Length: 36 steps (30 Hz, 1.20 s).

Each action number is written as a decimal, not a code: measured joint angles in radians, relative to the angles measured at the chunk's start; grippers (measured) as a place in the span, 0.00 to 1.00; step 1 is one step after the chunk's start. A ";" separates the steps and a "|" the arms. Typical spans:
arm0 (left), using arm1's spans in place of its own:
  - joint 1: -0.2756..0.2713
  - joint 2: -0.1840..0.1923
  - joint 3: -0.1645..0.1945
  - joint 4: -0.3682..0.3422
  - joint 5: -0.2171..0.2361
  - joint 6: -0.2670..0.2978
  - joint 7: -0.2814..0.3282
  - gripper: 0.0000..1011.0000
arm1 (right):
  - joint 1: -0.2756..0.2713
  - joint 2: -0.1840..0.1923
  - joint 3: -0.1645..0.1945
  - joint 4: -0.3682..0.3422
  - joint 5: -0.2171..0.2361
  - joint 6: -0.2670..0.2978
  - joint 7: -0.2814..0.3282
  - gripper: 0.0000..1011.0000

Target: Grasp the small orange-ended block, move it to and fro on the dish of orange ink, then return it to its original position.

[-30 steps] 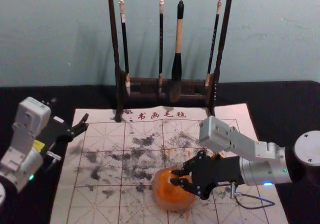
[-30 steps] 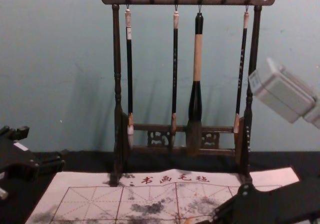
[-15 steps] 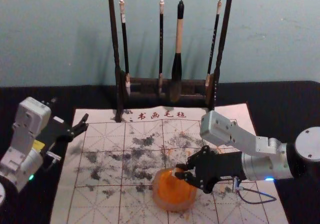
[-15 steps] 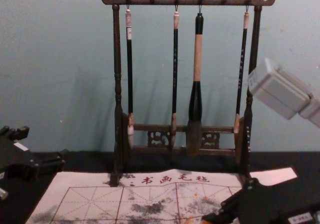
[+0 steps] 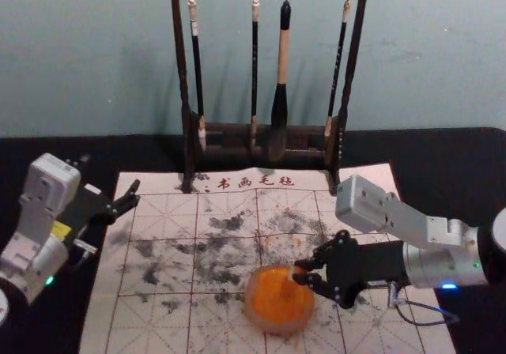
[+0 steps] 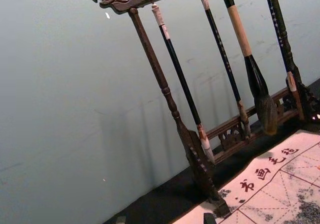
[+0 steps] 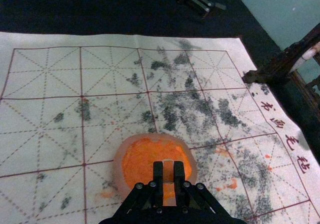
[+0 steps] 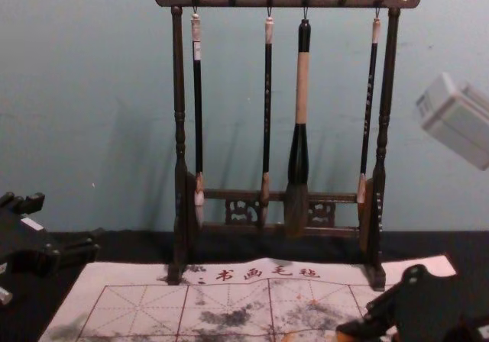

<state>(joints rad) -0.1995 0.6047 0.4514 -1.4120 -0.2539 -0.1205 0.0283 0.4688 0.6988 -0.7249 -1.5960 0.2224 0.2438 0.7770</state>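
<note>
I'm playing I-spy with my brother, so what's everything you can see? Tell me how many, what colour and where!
Block: one, pale in the head view, between the right gripper's fingers
Ink dish: one, pale rim, orange ink, on the mat
Calligraphy mat: one, whitish with red grid, on the table
Brush rack: one, dark brown, at the mat's far edge
Slim brushes: three, mostly black handles, hanging from the rack
Thick brush: one, black and tan, hanging there too
Table: one, black, under the mat
Wall: one, blue-green, behind
Right gripper: one, black, at the dish
Left gripper: one, black, left side
</note>
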 joint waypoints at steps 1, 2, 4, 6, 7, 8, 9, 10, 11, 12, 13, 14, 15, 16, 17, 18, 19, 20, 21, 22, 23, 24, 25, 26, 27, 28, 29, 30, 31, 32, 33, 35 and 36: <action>0.000 0.000 0.000 0.000 0.000 0.000 0.000 0.99 | -0.004 0.008 0.001 -0.010 0.001 0.002 0.003 0.08; 0.000 0.000 0.000 0.000 0.000 0.000 0.000 0.99 | -0.005 0.012 0.001 -0.015 0.002 0.003 0.005 0.08; 0.000 0.000 0.000 0.000 0.000 0.000 0.000 0.99 | -0.010 0.022 0.001 -0.028 0.002 0.006 0.011 0.08; 0.000 0.000 0.000 0.000 0.000 0.000 0.000 0.99 | -0.012 0.027 0.000 -0.034 0.002 0.007 0.014 0.08; 0.000 0.000 0.000 0.000 0.000 0.000 0.000 0.99 | -0.013 0.030 -0.001 -0.038 0.002 0.008 0.017 0.08; 0.000 0.000 0.000 0.000 0.000 0.000 0.000 0.99 | -0.015 0.034 -0.003 -0.044 0.002 0.009 0.021 0.08; 0.000 0.000 0.000 0.000 0.000 0.000 0.000 0.99 | -0.016 0.036 -0.004 -0.046 0.002 0.009 0.023 0.08; 0.000 0.000 0.000 0.000 0.000 0.000 0.000 0.99 | -0.016 0.038 -0.005 -0.049 0.002 0.009 0.025 0.08; 0.000 0.000 0.000 0.000 0.000 0.000 0.000 0.99 | -0.018 0.040 -0.007 -0.053 0.001 0.009 0.029 0.08; 0.000 0.000 0.000 0.000 0.000 0.000 0.000 0.99 | -0.018 0.042 -0.008 -0.055 0.001 0.009 0.031 0.08; 0.000 0.000 0.000 0.000 0.000 0.000 0.000 0.99 | -0.019 0.043 -0.009 -0.057 0.002 0.009 0.033 0.08; 0.000 0.000 0.000 0.000 0.000 0.000 0.000 0.99 | -0.019 0.043 -0.010 -0.058 0.002 0.009 0.034 0.08; 0.000 0.000 0.000 0.000 0.000 0.000 0.000 0.99 | -0.019 0.044 -0.011 -0.060 0.002 0.009 0.036 0.08; 0.000 0.000 0.000 0.000 0.000 0.000 0.000 0.99 | -0.019 0.045 -0.014 -0.063 0.002 0.009 0.040 0.08; 0.000 0.000 0.000 0.000 0.000 0.000 0.000 0.99 | -0.018 0.045 -0.016 -0.064 0.002 0.008 0.043 0.08; 0.000 0.000 0.000 0.000 0.000 0.000 0.000 0.99 | -0.017 0.045 -0.017 -0.065 0.002 0.008 0.043 0.08; 0.000 0.000 0.000 0.000 0.000 0.000 0.000 0.99 | -0.016 0.044 -0.018 -0.065 0.002 0.008 0.044 0.08; 0.000 0.000 0.000 0.000 0.000 0.000 0.000 0.99 | -0.015 0.043 -0.019 -0.065 0.002 0.008 0.045 0.08; 0.000 0.000 0.000 0.000 0.000 0.000 0.000 0.99 | -0.013 0.041 -0.022 -0.065 0.001 0.008 0.045 0.08; 0.000 0.000 0.000 0.000 0.000 0.000 0.000 0.99 | -0.011 0.039 -0.024 -0.064 0.000 0.008 0.046 0.08; 0.000 0.000 0.000 0.000 0.000 0.000 0.000 0.99 | -0.010 0.038 -0.025 -0.063 -0.001 0.008 0.046 0.08; 0.000 0.000 0.000 0.000 0.000 0.000 0.000 0.99 | -0.008 0.036 -0.027 -0.063 -0.002 0.008 0.046 0.08; 0.000 0.000 0.000 0.000 0.000 0.000 0.000 0.99 | -0.005 0.032 -0.030 -0.060 -0.003 0.008 0.046 0.08; 0.000 0.000 0.000 0.000 0.000 0.000 0.000 0.99 | -0.003 0.031 -0.031 -0.059 -0.004 0.008 0.046 0.08; 0.000 0.000 0.000 0.000 0.000 0.000 0.000 0.99 | 0.000 0.027 -0.033 -0.057 -0.006 0.009 0.046 0.08; 0.000 0.000 0.000 0.000 0.000 0.000 0.000 0.99 | 0.000 0.027 -0.033 -0.057 -0.006 0.009 0.046 0.08; 0.000 0.000 0.000 0.000 0.000 0.000 0.000 0.99 | 0.004 0.023 -0.035 -0.055 -0.008 0.010 0.046 0.08; 0.000 0.000 0.000 0.000 0.000 0.000 0.000 0.99 | 0.008 0.020 -0.038 -0.052 -0.010 0.012 0.045 0.08; 0.000 0.000 0.000 0.000 0.000 0.000 0.000 0.99 | 0.010 0.017 -0.039 -0.050 -0.011 0.013 0.045 0.08; 0.000 0.000 0.000 0.000 0.000 0.000 0.000 0.99 | 0.015 0.013 -0.042 -0.046 -0.015 0.015 0.045 0.08; 0.000 0.000 0.000 0.000 0.000 0.000 0.000 0.99 | 0.015 0.013 -0.042 -0.046 -0.015 0.015 0.045 0.08; 0.000 0.000 0.000 0.000 0.000 0.000 0.000 0.99 | 0.023 0.003 -0.046 -0.034 -0.019 0.018 0.045 0.08; 0.000 0.000 0.000 0.000 0.000 0.000 0.000 0.99 | 0.028 -0.003 -0.049 -0.027 -0.023 0.021 0.044 0.08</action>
<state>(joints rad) -0.1995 0.6046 0.4514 -1.4120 -0.2539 -0.1205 0.0283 0.4968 0.6956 -0.7742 -1.6235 0.1997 0.2649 0.8207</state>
